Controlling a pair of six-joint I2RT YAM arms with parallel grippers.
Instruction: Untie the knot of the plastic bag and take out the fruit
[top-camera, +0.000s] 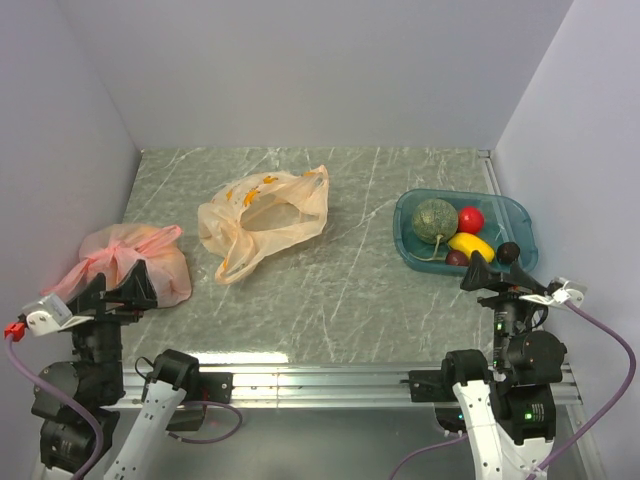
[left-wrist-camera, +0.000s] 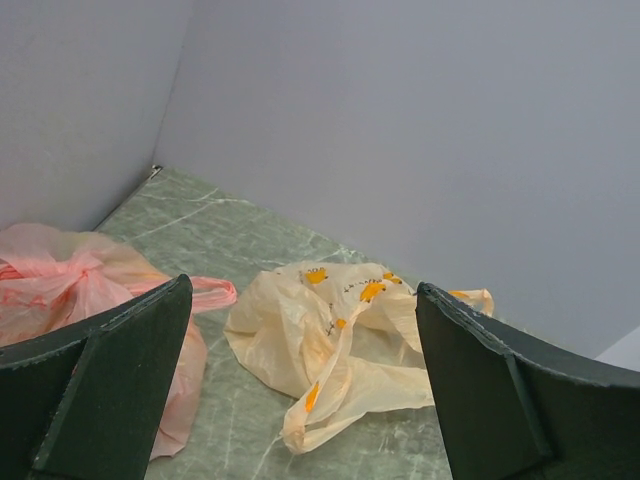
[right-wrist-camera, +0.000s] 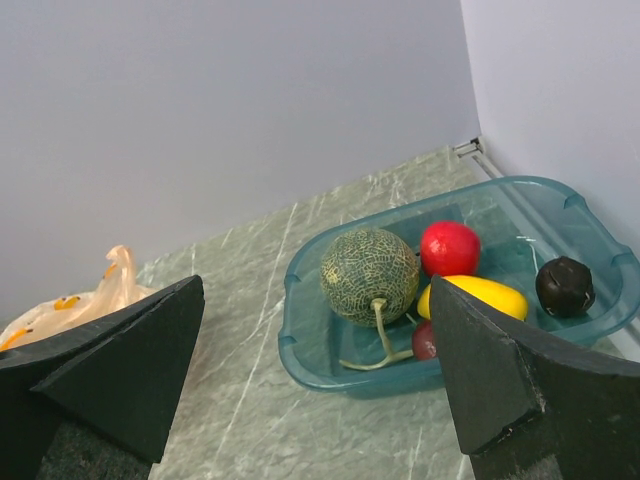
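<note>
We count one beige plastic bag (top-camera: 262, 222), one pink bag (top-camera: 130, 262), one basin (top-camera: 408, 222), one melon (top-camera: 434, 219), one red fruit (top-camera: 470, 219), one yellow fruit (top-camera: 471, 245) and two dark purple fruits (top-camera: 508, 251) (top-camera: 457, 257).

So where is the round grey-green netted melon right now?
In the top view, the grey-green netted melon sits on the right side of the marble table, in the left part of the teal plastic tub, beside the red round fruit.

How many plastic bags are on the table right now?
2: a crinkly beige-orange plastic bag mid-table, and a knotted pink plastic bag at the left edge. None looks hidden.
</note>
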